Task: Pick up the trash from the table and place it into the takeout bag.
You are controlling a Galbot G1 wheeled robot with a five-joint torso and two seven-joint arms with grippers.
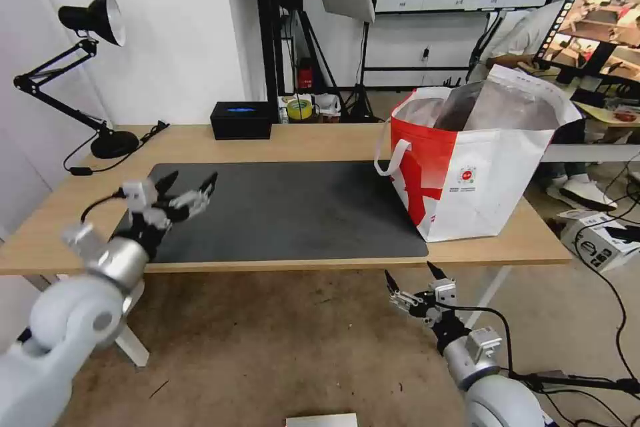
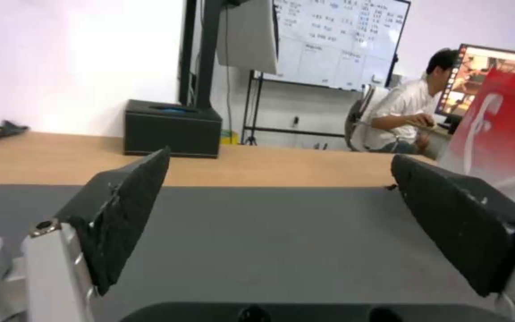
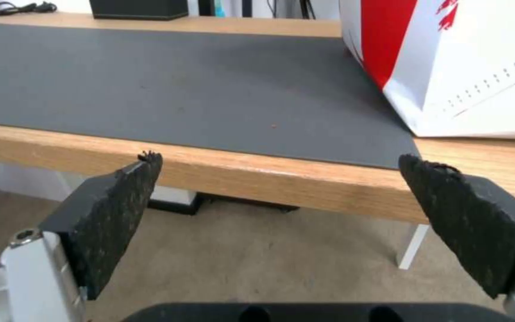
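Silver foil lining shows at the mouth of the large boxy white takeout bag with its red panel, white loop handle and small round logo (image 1: 477, 170), but the head view does not look down far enough to tell what lies inside, so none of the trash can be made out. The bag stands upright at the right end of the long light-wood table (image 1: 280, 141), its near corner resting on the right edge of the large dark grey rectangular mat (image 1: 293, 207). In the right wrist view the bag (image 3: 466, 67) is cut off above and to the side, showing just its lower red and white wall; the left wrist view catches it as a blurred red face with a pale handle (image 2: 502, 116).

Over the near left corner of the mat hangs the left gripper (image 1: 189, 183), its two black fingers spread wide with nothing between them. Its wrist camera looks along the mat (image 2: 269, 232) toward a small black box with a blue spot on top (image 2: 171, 129) at the table's far edge; the head view places that box (image 1: 241, 120) beside a black desk lamp on a jointed arm (image 1: 93, 20).

Below the table's front edge, over the brown floor, sits the right gripper (image 1: 412, 275), likewise spread apart and empty. Its wrist camera shows the wooden table edge (image 3: 257, 172) just ahead of its black pads (image 3: 117, 214).
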